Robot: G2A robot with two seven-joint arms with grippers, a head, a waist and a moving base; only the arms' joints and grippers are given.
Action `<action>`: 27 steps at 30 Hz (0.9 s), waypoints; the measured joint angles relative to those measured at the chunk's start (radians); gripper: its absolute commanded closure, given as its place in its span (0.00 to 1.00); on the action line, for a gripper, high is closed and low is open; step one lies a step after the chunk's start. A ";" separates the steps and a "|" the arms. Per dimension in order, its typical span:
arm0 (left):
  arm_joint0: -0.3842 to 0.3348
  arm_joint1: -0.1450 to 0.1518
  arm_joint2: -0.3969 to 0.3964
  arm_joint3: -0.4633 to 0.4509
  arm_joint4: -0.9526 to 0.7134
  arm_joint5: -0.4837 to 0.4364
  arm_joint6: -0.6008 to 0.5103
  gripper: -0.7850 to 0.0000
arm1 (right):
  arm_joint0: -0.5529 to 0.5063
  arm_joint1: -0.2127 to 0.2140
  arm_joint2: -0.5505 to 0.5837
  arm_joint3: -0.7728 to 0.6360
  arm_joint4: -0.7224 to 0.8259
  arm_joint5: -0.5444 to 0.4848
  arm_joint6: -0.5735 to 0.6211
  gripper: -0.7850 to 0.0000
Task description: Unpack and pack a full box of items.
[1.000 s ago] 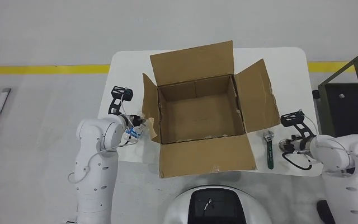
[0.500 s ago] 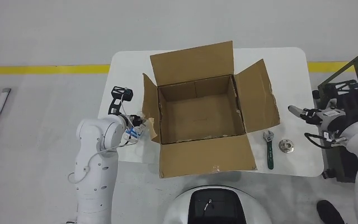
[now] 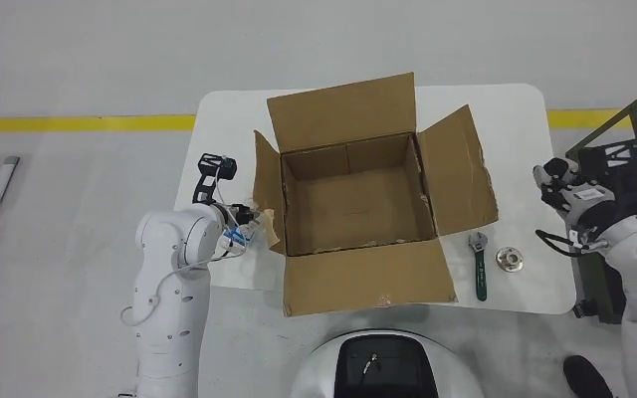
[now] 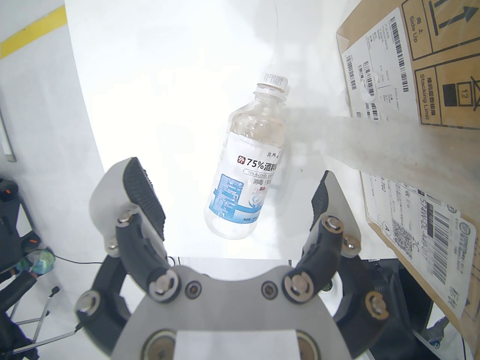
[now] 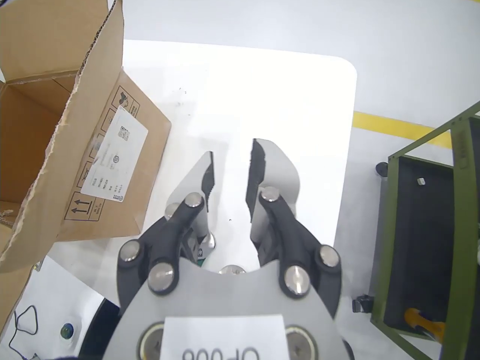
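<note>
An open cardboard box (image 3: 358, 199) with all flaps spread stands mid-table, and its inside looks bare. A clear bottle (image 4: 247, 162) with a white and blue label lies on the table just left of the box. My left gripper (image 4: 230, 179) hovers over it, open, with both fingers clear of the bottle. From above, that gripper (image 3: 249, 231) sits at the bottle (image 3: 242, 235). My right gripper (image 5: 232, 161) is raised over the table's right side, open by a narrow gap and holding nothing. From above, it (image 3: 553, 185) is near the right edge.
A green-handled wrench (image 3: 480, 267) and a round metal piece (image 3: 511, 259) lie right of the box's front flap. A green cart (image 5: 461, 189) stands just off the table's right edge. The box's right flap (image 5: 45, 114) rises beside my right gripper.
My right arm has lifted from beside the wrench and swung back toward the right edge, uncovering the round metal piece. The left arm and the bottle have not moved.
</note>
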 measured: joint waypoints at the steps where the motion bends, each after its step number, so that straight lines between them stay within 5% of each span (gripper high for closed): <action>1: 0.000 0.000 0.000 0.000 0.000 0.000 0.000 0.00 | 0.000 -0.001 -0.008 0.001 -0.012 0.019 -0.041 1.00; 12: 0.000 0.000 0.000 0.000 0.000 0.000 0.000 0.00 | -0.026 -0.019 -0.154 0.078 -0.179 0.186 -0.580 1.00; 27: 0.000 0.000 0.000 0.000 0.000 0.000 0.000 0.00 | -0.011 -0.020 -0.192 0.085 -0.235 0.232 -0.678 1.00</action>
